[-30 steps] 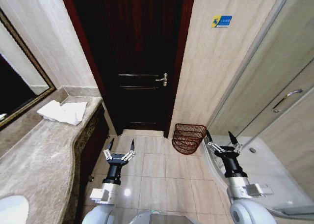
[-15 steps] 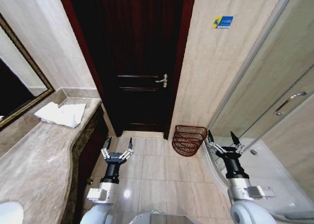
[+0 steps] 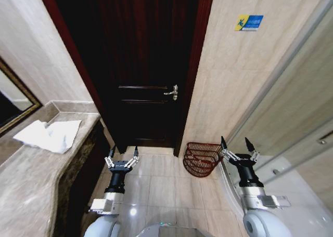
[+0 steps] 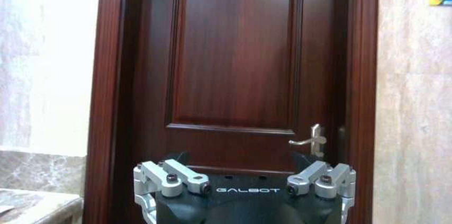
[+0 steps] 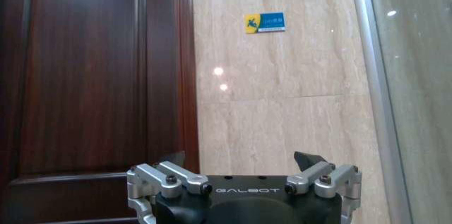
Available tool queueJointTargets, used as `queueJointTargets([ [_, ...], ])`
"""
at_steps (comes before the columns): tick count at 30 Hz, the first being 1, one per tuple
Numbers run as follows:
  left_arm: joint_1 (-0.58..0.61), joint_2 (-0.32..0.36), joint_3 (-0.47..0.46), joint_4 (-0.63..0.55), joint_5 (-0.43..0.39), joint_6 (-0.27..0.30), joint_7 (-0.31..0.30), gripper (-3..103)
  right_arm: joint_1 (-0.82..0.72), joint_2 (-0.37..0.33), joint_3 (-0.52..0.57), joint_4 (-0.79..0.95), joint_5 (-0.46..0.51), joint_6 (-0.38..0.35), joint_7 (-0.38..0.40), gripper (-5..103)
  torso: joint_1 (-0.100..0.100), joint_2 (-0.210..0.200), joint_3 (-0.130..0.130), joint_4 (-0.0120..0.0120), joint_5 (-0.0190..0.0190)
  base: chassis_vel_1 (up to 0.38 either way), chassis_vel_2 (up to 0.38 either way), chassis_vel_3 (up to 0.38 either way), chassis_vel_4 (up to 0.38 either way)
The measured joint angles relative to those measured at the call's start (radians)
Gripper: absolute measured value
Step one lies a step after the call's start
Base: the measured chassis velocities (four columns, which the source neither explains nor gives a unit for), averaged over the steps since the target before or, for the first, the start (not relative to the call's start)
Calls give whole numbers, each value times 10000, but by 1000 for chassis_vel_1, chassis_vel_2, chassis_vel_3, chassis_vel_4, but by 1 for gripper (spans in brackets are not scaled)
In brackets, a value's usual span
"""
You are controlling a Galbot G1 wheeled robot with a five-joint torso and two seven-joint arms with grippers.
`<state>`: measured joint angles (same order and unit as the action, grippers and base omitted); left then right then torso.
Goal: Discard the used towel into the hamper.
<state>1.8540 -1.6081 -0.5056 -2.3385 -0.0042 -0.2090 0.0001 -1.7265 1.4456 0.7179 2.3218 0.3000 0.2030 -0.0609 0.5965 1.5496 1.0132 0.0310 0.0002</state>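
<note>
My left claw [image 3: 123,156] hangs low in front of the dark wooden door [image 3: 143,65], its two fingers spread apart and holding nothing. My right claw [image 3: 235,145] hangs to the right of the door, fingers also spread and empty, just beside the hamper [image 3: 200,158]. The hamper is a small reddish-brown wire basket standing on the tiled floor [image 3: 166,187] at the foot of the beige wall, just right of the door frame. The used towel [image 3: 48,135], white and crumpled, lies on the stone counter [image 3: 31,185] well to the left of the door, apart from both claws.

Compared with a second ago, the whole scene has slid: the door handle [image 3: 172,92] sits lower, the blue wall sign [image 3: 248,23] has moved right, and the towel has drifted towards the left edge, while the mirror frame [image 3: 18,115] has slid left but is still in view. I judge that this is my own body and camera turning or tilting, not the things moving. For the task, nothing is grasped yet, and I think the towel is not yet within easy reach of my left claw
</note>
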Motion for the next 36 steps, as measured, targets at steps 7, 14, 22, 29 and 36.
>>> queueJointTargets([
  [7, -246, 1, -36, 62, -185, -132, -157, 97, 22, 10, -44, -239, -31, 263, -67, 100, 8, -2, 2, -1, -2, -127, 123, 110, -113],
  [14, -359, 0, -51, 145, -293, -126, -283, 98, 198, -8, -104, -465, -63, 273, -69, 100, -11, 4, -4, -2, -1, 14, -21, -14, 22],
  [22, -399, 0, -43, 208, -296, -53, -441, 98, 566, -182, -178, -809, 28, 198, 81, 100, -2, 3, -1, 0, -2, 0, 0, 0, 0],
  [29, -427, 0, -90, 207, -377, -2, -540, 99, 812, -331, -175, -998, 96, 118, 161, 100, -2, 3, -1, -1, -1, 0, 0, 0, 0],
  [36, -445, 0, -95, 211, -409, 10, -563, 99, 957, -354, -193, -1086, 367, 117, 255, 100, -2, 3, -1, -2, -2, 30, 30, 31, 30],
])
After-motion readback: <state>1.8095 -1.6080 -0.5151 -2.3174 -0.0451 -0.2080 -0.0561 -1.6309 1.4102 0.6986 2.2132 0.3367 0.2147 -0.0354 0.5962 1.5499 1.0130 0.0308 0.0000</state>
